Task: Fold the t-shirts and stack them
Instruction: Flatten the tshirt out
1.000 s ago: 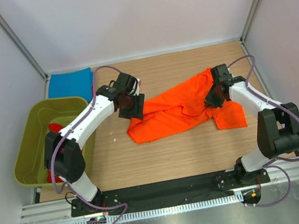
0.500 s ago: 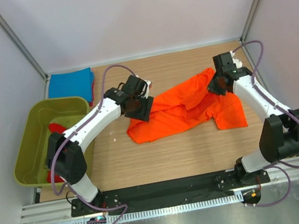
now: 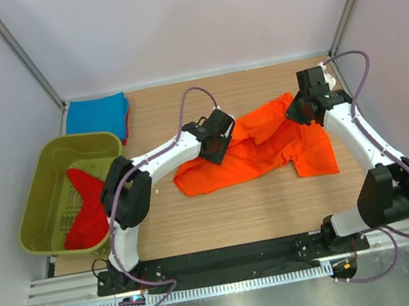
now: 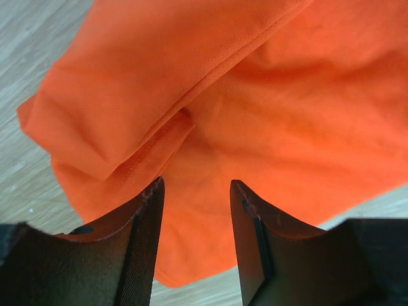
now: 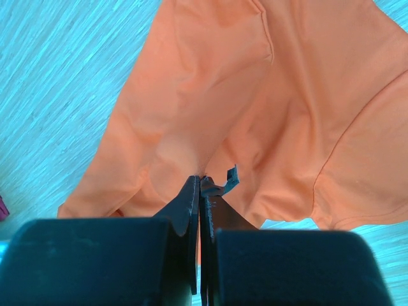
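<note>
The left end effector is travelling rightward over the orange t-shirt, its fingers apart and holding nothing. The right end effector, pinched together on a raised fold of that shirt, is drawing it toward the far right of the table. The shirt is lying crumpled mid-table, so it is probably still being spread out rather than folded.
</note>
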